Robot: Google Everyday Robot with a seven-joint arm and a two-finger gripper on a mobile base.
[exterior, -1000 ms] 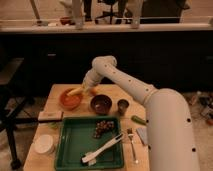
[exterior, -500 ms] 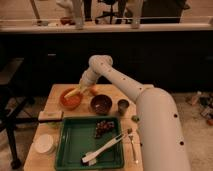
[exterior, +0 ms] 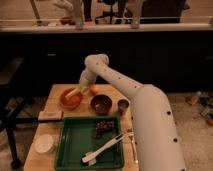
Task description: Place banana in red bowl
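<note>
1. The hand (exterior: 80,90), clamped on the banana (exterior: 75,93), hangs over the red bowl (exterior: 70,98) at the worktop's (exterior: 55,95) far left.
2. Just right: orange fruit (exterior: 93,89), dark bowl (exterior: 101,104).

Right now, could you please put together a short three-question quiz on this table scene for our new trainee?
1. True or false: the claw is over the red bowl.
2. Which lies beside the red bowl on its right? A) the orange fruit B) a blue mug C) a book
3. Fill in: the white utensil lies in the green ____.

Key:
1. True; the claw is shut on the banana, above the bowl's far rim.
2. A
3. tray; the dark bowl and small cup stand on the table behind it.
</note>
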